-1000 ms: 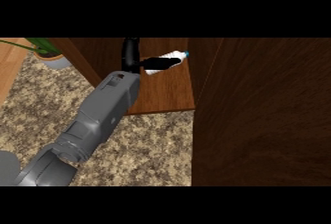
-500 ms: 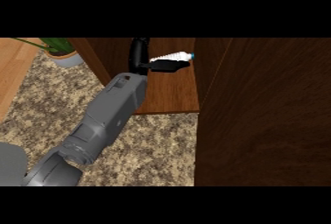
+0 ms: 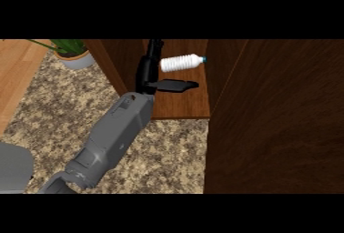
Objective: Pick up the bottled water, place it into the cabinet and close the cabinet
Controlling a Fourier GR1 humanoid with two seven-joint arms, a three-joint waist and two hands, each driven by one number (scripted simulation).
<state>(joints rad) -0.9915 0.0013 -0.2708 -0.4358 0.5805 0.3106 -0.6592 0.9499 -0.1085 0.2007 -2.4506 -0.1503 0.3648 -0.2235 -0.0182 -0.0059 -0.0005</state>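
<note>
The bottled water (image 3: 180, 63), clear with a white label and a blue cap, lies on its side on the wooden shelf of the cabinet (image 3: 183, 103), cap pointing right. My left hand (image 3: 149, 73) reaches into the cabinet just left of the bottle. Its fingers are straight along the bottle's base and its thumb (image 3: 176, 85) sticks out to the right below the bottle, with a gap between them. Nothing is held. My right hand does not show; a grey piece of arm (image 3: 13, 168) sits at the lower left edge.
A tall dark wooden panel (image 3: 275, 113), which looks like the open cabinet door, fills the right side. A potted green plant (image 3: 73, 55) stands at the upper left on the floor at the edge of the speckled rug. A lighter wooden surface (image 3: 17, 68) borders the far left.
My left hand was curled round the bottle; its fingers have now straightened and let it go. The bottle rests on the shelf, fully visible, and the view has shifted slightly.
</note>
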